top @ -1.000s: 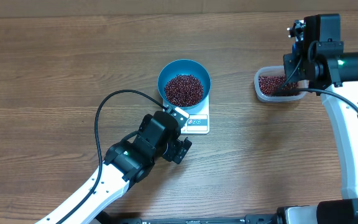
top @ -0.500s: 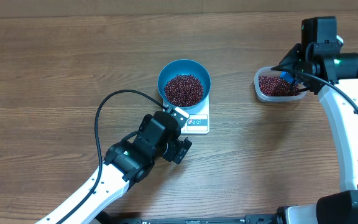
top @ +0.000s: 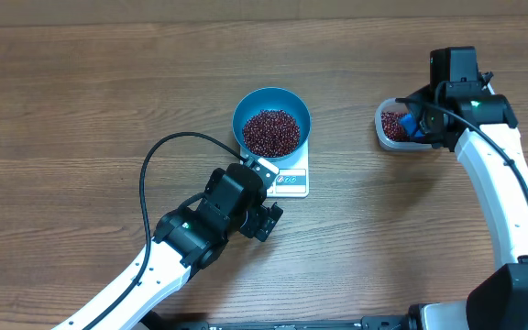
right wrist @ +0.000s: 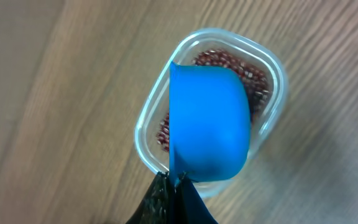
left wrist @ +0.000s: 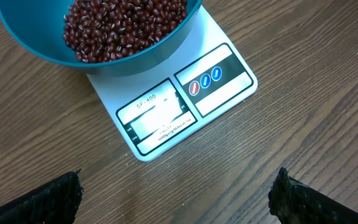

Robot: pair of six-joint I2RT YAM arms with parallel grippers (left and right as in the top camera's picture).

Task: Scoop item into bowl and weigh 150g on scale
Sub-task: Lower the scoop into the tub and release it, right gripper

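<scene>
The blue bowl [top: 271, 108] stands on the white scale [top: 291, 181] and holds a heap of red-brown beans [top: 270, 133]. In the left wrist view the bowl [left wrist: 145, 57], its beans [left wrist: 123, 25] and the scale [left wrist: 185, 106] lie just ahead. My left gripper [left wrist: 176, 190] is open over bare wood in front of the scale. My right gripper [right wrist: 176, 180] is shut on the handle of a small blue scoop [right wrist: 210, 124]. The scoop hangs over a clear tub [right wrist: 273, 68] of beans [right wrist: 225, 61], its outer side towards the camera and its inside hidden.
The clear tub [top: 385, 137] sits at the right of the table, with the right arm [top: 489, 174] reaching over it from the right edge. The left arm [top: 191, 234] and its black cable [top: 145, 183] lie along the front left.
The right wrist has swung left and turned over the tub, and the blue scoop now shows above the beans. The left arm, bowl and scale have not moved.
</scene>
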